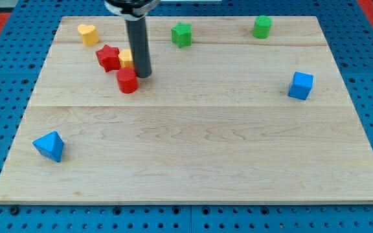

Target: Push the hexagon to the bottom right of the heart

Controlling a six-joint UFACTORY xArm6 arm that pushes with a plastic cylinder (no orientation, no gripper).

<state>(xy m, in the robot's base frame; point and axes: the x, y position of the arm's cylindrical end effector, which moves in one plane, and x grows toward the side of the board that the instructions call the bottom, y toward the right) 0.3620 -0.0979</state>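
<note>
The yellow heart [88, 33] lies near the board's top left. A second yellow block [125, 58], which looks like the hexagon, sits below and right of it, partly hidden by my rod, with the red star [108, 57] against its left side. My tip [141, 76] rests on the board just below and right of this yellow block. It is at the upper right edge of a stubby red block [127, 81], seemingly touching it.
A green star [181, 33] and a green cylinder [261, 26] stand along the top edge. A blue cube [300, 85] is at the right. A blue triangle [49, 145] is at the lower left. The wooden board [199, 162] sits on a blue pegboard.
</note>
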